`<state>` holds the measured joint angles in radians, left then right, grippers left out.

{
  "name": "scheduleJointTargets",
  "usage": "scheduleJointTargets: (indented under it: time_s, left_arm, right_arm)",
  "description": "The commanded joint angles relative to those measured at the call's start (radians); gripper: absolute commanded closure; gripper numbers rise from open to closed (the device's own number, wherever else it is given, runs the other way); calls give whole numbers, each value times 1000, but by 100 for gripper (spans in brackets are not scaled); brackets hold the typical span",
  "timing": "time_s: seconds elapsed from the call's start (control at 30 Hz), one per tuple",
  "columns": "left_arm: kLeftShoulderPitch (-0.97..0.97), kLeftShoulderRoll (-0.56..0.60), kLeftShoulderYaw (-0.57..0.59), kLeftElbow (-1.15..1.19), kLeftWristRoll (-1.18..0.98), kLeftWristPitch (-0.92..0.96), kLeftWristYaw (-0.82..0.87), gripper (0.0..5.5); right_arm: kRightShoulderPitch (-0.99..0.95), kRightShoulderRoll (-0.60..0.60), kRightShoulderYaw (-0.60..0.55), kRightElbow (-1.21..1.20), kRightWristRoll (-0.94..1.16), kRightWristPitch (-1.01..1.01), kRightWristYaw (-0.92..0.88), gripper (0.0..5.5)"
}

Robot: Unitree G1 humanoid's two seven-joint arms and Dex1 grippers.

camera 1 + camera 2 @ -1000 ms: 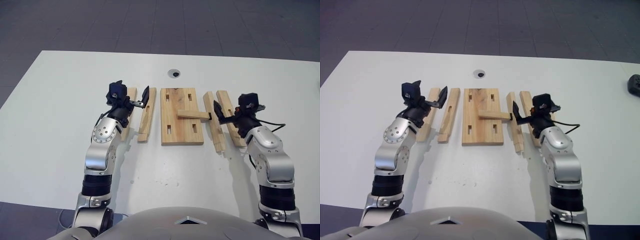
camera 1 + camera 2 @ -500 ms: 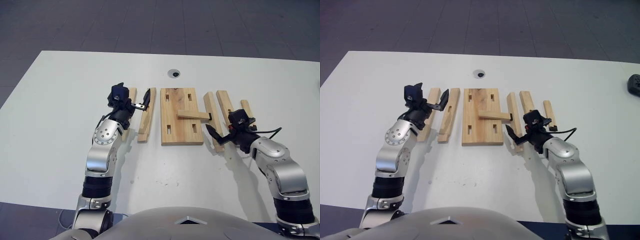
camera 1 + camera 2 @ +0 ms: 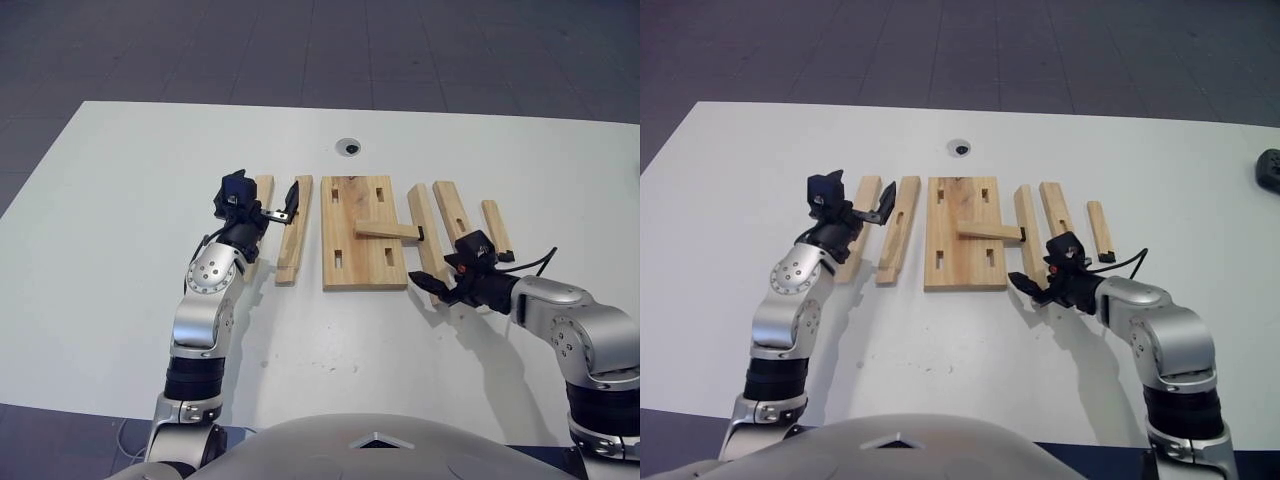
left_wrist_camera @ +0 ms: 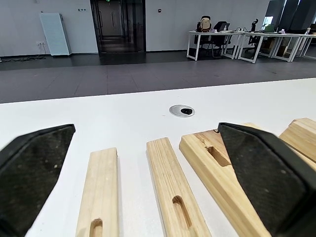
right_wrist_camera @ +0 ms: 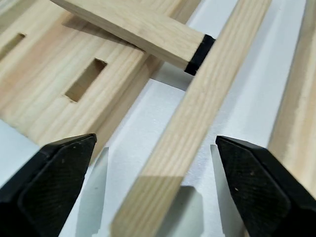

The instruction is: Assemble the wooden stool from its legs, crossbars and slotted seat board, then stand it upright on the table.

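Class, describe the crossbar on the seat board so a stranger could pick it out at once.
On the white table, find the slotted seat board in the middle. The crossbar lies on its right half, dark tip toward the nearest leg. It alone rests on the board, crosswise; the other sticks lie on the table alongside.

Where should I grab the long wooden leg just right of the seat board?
Take the long pale wooden leg at its near end, from above, across its narrow width: it lies flat, the black-tipped crossbar meets it farther up, and the open right gripper straddles that end.
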<state>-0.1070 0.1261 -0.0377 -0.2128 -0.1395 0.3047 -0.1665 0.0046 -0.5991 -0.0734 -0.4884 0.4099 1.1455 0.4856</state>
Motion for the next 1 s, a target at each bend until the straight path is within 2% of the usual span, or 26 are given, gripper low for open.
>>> scheduleJointTargets:
  time_s: [0.03, 0.43, 0.67, 0.77, 0.9, 1.0]
  left_arm:
    - [12, -1, -6, -12, 17, -6, 5, 10]
    - [-2, 11, -4, -6, 25, -11, -10, 10]
    - [-31, 26, 27, 4, 10, -6, -24, 10]
    - [-101, 17, 111, 8, -116, 51, -59, 10]
    - [-268, 27, 276, 22, -463, 228, -143, 10]
    - [-390, 38, 381, 66, -755, 377, -174, 10]
  right_arm:
    - [-16, -12, 25, 9, -28, -25, -22, 168]
    - [11, 64, 21, -8, -27, 3, -100, 368]
    - [-31, 90, 27, 14, -49, -114, -117, 439]
    - [-83, 169, -23, 45, 10, -221, -88, 443]
    - [-186, 216, -142, 159, 91, -310, -62, 443]
    - [-244, 234, -221, 201, 247, -293, 27, 443]
